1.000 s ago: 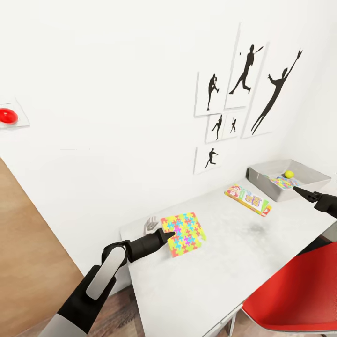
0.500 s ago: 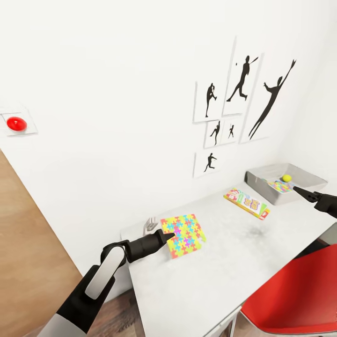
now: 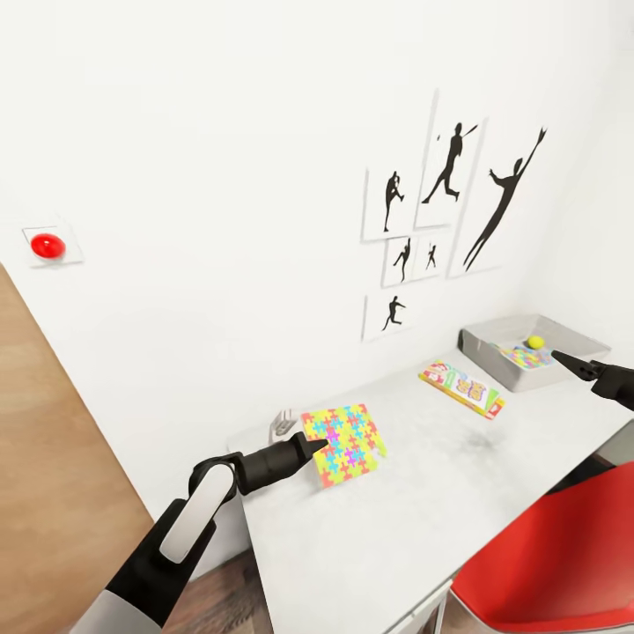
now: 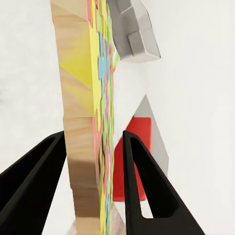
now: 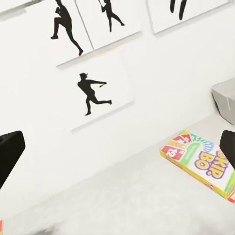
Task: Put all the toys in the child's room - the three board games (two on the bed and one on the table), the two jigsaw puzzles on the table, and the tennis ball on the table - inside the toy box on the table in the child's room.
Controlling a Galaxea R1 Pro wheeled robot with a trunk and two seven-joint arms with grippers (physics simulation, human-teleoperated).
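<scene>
Gripping the jigsaw puzzle (image 3: 345, 441) by its edge, the left gripper (image 3: 315, 443) must next carry it to the toy box (image 3: 493, 342), while the right gripper (image 3: 563, 359) hangs wide open, empty.

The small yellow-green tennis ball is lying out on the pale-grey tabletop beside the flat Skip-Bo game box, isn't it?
Not quite. The head view shows the small yellow-green tennis ball lying inside the shallow light-grey toy box, not out on the pale-grey tabletop beside the flat Skip-Bo game box.

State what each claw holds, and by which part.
Left claw grips the thin multicoloured jigsaw puzzle square by its edge. Right claw is open, holding nothing.
</scene>
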